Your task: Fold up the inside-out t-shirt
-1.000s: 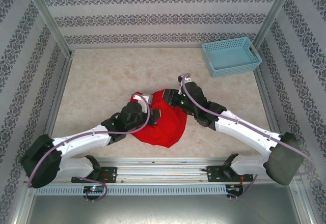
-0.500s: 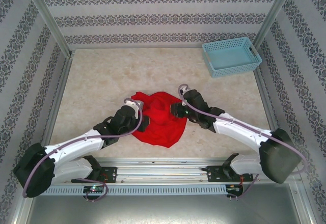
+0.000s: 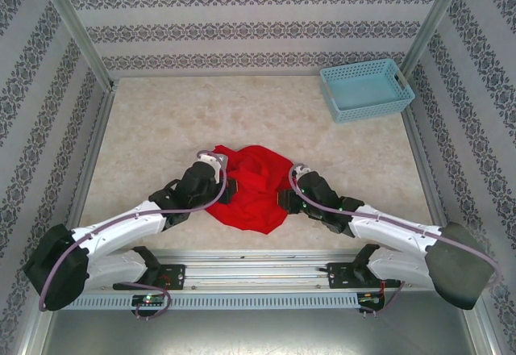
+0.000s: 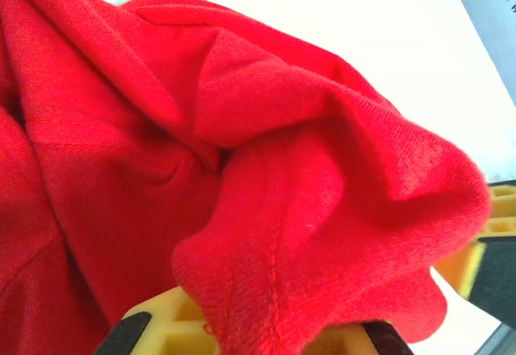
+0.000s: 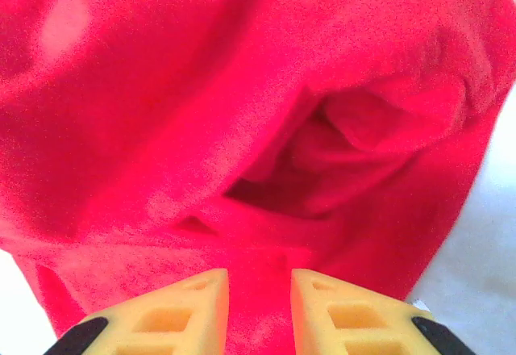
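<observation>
**Red t-shirt bunched between two grippers**

At left, the left gripper (image 3: 223, 187) is closed tight on the left edge of the inside-out t-shirt (image 3: 254, 190), which lies crumpled at the near centre of the table (image 3: 161, 129). At right, the right gripper (image 5: 260, 306) meets the shirt's right edge. Its fingers stand narrowly apart with red cloth between them, but whether they pinch it cannot be told. A light blue basket (image 3: 371, 111) sits far right.
</observation>
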{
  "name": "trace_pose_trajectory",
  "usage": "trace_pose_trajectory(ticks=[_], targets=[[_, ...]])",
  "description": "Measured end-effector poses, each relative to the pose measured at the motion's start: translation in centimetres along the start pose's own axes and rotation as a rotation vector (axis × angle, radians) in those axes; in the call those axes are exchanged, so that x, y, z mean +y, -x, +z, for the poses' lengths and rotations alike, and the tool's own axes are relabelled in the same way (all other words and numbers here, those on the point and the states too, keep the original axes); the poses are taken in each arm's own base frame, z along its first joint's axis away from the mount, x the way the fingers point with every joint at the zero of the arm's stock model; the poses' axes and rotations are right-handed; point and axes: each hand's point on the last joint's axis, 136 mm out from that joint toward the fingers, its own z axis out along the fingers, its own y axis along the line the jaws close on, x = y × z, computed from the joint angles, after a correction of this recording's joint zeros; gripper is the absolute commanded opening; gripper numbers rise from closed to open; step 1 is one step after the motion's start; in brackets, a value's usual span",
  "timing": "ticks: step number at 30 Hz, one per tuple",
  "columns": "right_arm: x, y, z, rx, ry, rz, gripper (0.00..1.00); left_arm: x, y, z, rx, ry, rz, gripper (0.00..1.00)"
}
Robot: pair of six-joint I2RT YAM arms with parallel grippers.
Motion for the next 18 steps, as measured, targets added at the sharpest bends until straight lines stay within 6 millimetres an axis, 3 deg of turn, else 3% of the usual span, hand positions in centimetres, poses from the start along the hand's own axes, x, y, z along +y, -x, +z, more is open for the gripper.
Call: trace_pose_trajectory(ticks=[5,13,15,18], targets=[[-0.1,0.6,1.9,0.022,-0.045,-0.016,0.29,-0.1,0.0,0.1,0.004,-0.004,0.0,0.0],[3.8,10.1,4.6,-0.115,-0.016,-0.026,0.29,-0.6,0.0,-0.7,-0.006,-0.042,-0.005,0.0],[3.4,11.4,5.8,-0.128,0.004,0.001,0.28,-0.3,-0.2,-0.9,-0.002,-0.048,-0.019,0.0],[1.5,11.2,7.4,-0.099,-0.003,0.045,0.28,0.6,-0.5,-0.8,0.004,-0.038,-0.051,0.0]])
